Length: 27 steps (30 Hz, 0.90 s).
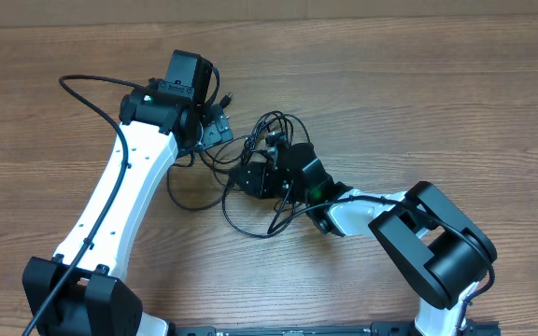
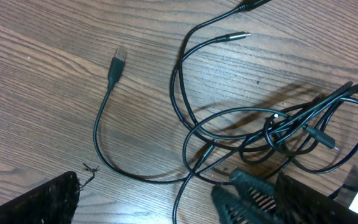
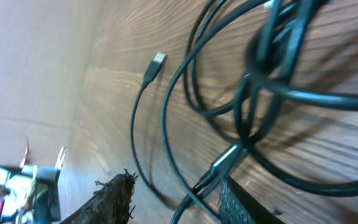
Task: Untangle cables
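Right claw (image 3: 176,190) spread astride cables (image 3: 253,93), contact unclear; open table (image 3: 107,140) past plug (image 3: 158,60).

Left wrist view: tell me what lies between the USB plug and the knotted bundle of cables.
Bare wooden table, then two cable strands curving down side by side; the left wrist view shows it.

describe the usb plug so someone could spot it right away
On the wooden table, find the knot of black cables in the left wrist view. One cord leaves it leftward in a wide U and ends in a flat USB plug alone on bare wood; the other loose ends are thin pins.
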Each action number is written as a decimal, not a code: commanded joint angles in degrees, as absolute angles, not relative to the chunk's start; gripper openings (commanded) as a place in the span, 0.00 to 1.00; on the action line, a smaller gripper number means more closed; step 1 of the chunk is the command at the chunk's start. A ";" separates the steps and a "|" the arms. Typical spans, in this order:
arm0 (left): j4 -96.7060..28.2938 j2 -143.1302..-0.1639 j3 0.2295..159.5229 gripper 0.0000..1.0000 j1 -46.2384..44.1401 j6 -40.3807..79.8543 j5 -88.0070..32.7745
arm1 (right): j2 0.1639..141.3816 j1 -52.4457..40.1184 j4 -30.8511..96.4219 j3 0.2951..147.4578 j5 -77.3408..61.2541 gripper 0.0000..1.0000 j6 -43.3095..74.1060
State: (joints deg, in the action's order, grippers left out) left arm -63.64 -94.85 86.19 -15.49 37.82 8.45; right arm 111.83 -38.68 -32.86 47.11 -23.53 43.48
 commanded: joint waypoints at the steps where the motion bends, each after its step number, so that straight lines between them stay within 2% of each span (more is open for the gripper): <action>1: -63.61 -95.15 86.37 1.00 -15.40 39.03 9.41 | 109.65 -38.87 -33.30 48.14 -25.06 0.49 39.88; 8: -63.61 -95.15 86.37 1.00 -15.40 39.03 9.43 | 107.35 -38.87 -34.70 49.56 -15.00 0.60 36.71; 15: -63.64 -95.15 86.37 1.00 -15.40 39.03 9.41 | 107.37 -38.87 -36.69 50.39 -1.52 0.66 32.23; 20: -63.64 -95.15 86.37 1.00 -15.40 39.03 9.41 | 107.42 -38.87 -32.73 50.39 4.03 0.69 27.53; 24: -63.64 -95.15 86.37 1.00 -15.40 39.03 9.41 | 107.48 -38.87 -27.00 50.37 0.71 0.68 27.62; 27: -63.64 -95.15 86.37 1.00 -15.40 39.03 9.41 | 107.48 -38.96 -24.88 50.37 -7.01 0.62 27.62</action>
State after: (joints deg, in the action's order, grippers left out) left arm -63.64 -94.85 86.19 -15.49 37.82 8.45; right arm 109.12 -38.72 -25.39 49.36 -1.26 28.56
